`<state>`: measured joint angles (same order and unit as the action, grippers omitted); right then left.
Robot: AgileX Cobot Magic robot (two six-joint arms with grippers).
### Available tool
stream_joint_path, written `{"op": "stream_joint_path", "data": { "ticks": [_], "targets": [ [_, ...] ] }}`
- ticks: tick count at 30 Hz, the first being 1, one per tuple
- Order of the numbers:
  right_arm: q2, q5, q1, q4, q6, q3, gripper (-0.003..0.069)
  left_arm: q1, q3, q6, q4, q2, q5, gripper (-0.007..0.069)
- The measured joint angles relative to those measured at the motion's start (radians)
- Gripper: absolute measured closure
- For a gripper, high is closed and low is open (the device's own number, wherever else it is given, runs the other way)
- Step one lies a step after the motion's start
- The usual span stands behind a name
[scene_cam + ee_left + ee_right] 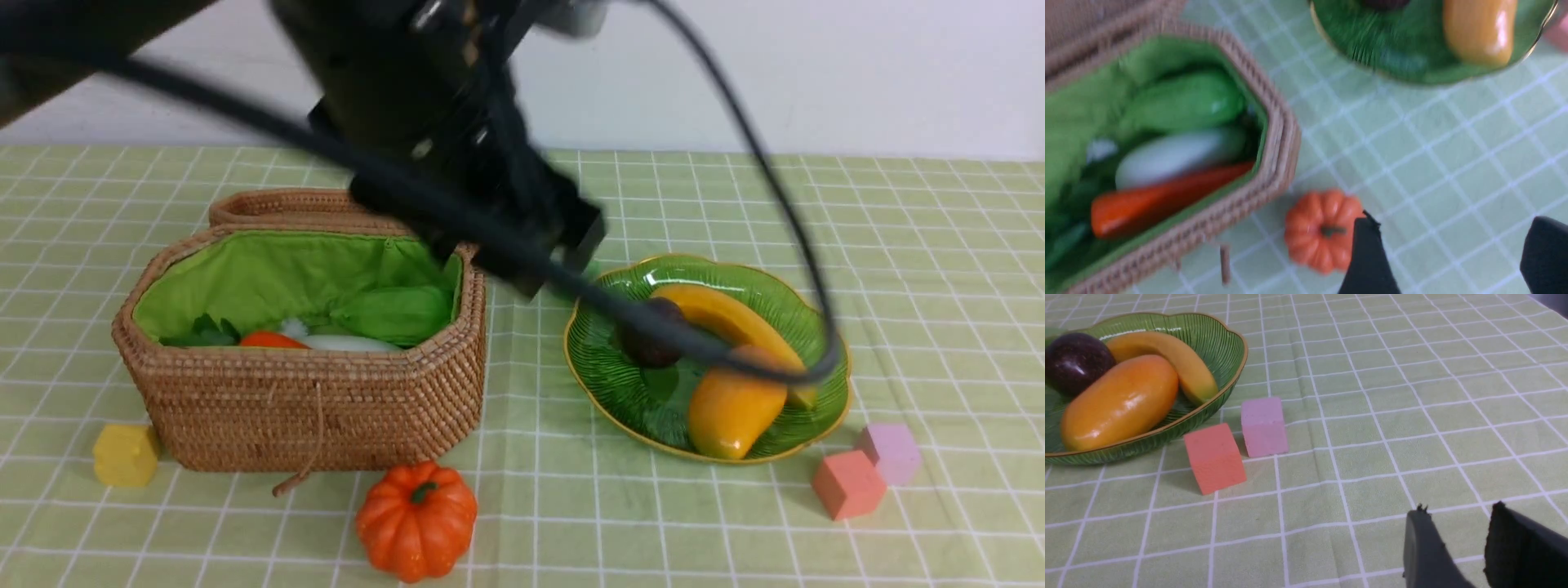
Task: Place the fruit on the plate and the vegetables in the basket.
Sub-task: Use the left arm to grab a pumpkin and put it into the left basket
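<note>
The green plate (620, 392) holds the banana (735, 318), the mango (731, 408) and the maroon fruit (649, 347). In the open wicker basket (302, 400) lie the carrot (269, 340), the white radish (347, 344) and the pale green vegetable (396, 314). The orange pumpkin (416, 518) sits on the cloth in front of the basket. My left gripper (1453, 220) hangs blurred above the cloth between basket and plate, open and empty, with the pumpkin (1318, 230) beside one finger. My right gripper (1458, 508) is low over bare cloth right of the plate (1224, 388), open, holding nothing.
A yellow cube (125, 455) stands left of the basket. A salmon cube (847, 483) and a pink cube (890, 452) stand just right of the plate. The basket lid (286, 208) lies behind the basket. The left arm's cable (784, 220) crosses in front of the plate.
</note>
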<state>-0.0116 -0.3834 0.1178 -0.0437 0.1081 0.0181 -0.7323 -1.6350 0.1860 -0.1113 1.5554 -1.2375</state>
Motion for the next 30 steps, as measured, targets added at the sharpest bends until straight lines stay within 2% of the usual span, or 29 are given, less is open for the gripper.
{"op": "stream_joint_path", "data": {
  "ticks": [3, 6, 10, 17, 23, 30],
  "targets": [
    [0.000, 0.000, 0.000, 0.000, 0.000, 0.000, 0.0423, 0.000, 0.224, 0.013, -0.007, -0.077, 0.030, 0.0172],
    [0.000, 0.000, 0.000, 0.000, 0.000, 0.000, 0.0422, 0.000, 0.337, 0.017, -0.017, -0.092, 0.102, 0.0175],
    [0.000, 0.000, 0.000, 0.000, 0.000, 0.000, 0.0419, 0.000, 0.493, 0.020, -0.060, -0.068, 0.306, 0.0176],
    [0.000, 0.000, 0.000, 0.000, 0.000, 0.000, 0.0419, 0.000, 0.516, 0.021, -0.110, 0.007, 0.444, 0.0177],
    [0.000, 0.000, 0.000, 0.000, 0.000, 0.000, 0.0419, 0.002, 0.516, 0.032, -0.134, 0.071, 0.472, 0.0177],
    [0.000, 0.000, 0.000, 0.000, 0.000, 0.000, 0.0419, 0.114, 0.516, 0.040, -0.071, 0.086, 0.485, 0.0177]
  ]
}}
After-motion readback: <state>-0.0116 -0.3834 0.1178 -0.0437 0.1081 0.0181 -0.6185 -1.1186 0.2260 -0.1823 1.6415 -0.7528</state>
